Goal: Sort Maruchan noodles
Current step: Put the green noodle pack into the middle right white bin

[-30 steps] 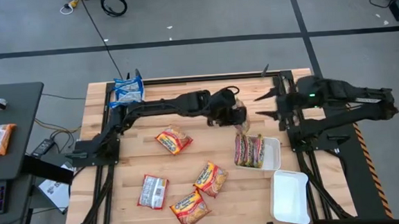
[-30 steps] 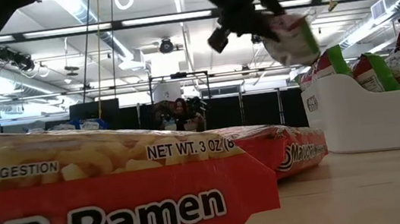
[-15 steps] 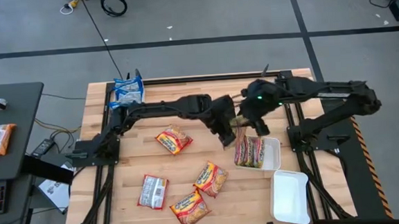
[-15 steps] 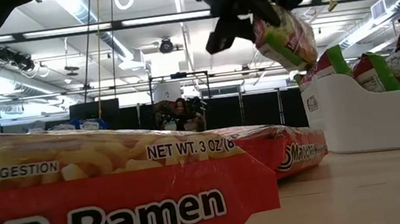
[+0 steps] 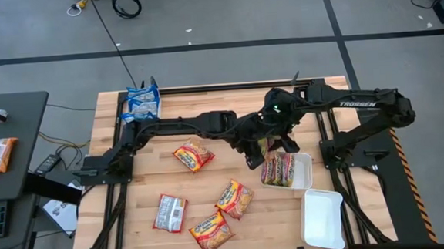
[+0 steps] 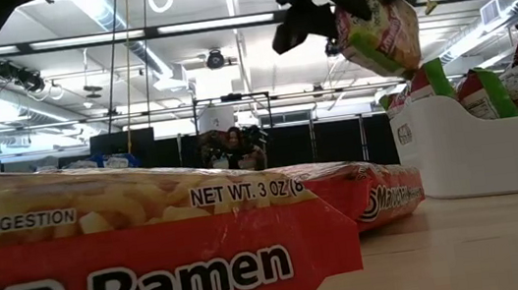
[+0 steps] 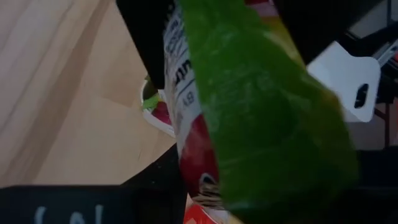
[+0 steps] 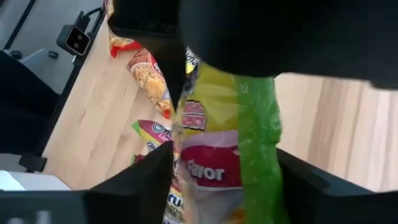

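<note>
The left (image 5: 252,142) gripper pinches one green packet (image 6: 379,36) above the tray (image 5: 306,166), the right is still closing on it; four packets (image 5: 193,155) left, I'd say.

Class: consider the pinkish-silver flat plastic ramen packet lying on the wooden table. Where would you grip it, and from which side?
Probably from straight above, pinching a short end edge of the pinkish-silver packet: it lies flat with bare table around. The left gripper and right gripper are both at the green-edged packet held in the air by the white tray.
</note>
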